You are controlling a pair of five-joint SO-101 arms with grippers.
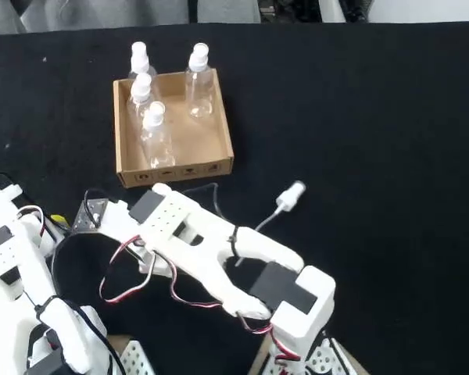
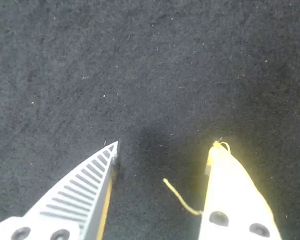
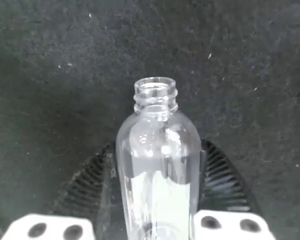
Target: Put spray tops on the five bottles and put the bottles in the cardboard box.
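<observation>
Bottle [image 3: 157, 170], the uncapped one: position?
– Gripped at the body between the right gripper's [image 3: 158, 147] fingers, open neck pointing away from it.
– Left gripper [image 2: 166, 146]?
– Fingers spread, nothing between them, black table [image 2: 140, 60] just beyond the tips.
– Spray top [image 1: 291, 197]?
– Loose on the table, well apart from the right gripper.
– Cardboard box [image 1: 174, 172]?
– Near the right gripper. Four capped bottles [image 1: 156, 129]; the farthest may stand behind the rear wall, hard to tell.

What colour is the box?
The box is plain brown cardboard. The high view shows it best.
</observation>
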